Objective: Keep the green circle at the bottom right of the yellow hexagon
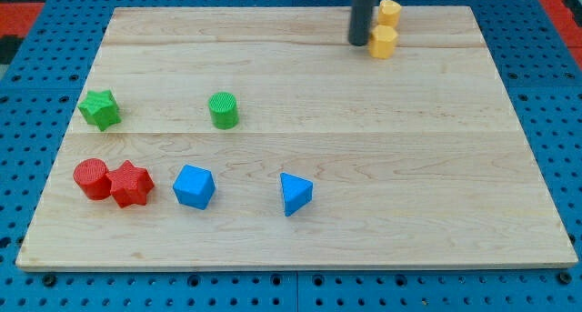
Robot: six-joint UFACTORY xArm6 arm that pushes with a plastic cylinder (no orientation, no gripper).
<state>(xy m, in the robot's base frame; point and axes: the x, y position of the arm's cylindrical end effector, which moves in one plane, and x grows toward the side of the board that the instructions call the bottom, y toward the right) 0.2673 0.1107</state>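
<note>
My tip [358,45] has no pincer to spread or press together; it touches the tabletop [436,166] just left of the yellow hexagon [383,42]. The green circle [224,110] lies well down-left of it, on the hexagon's wrong side

green star [99,109], red circle [91,178] touching red star [131,184], blue cube [194,186], blue triangle [295,193], wooden board [436,166]
</note>
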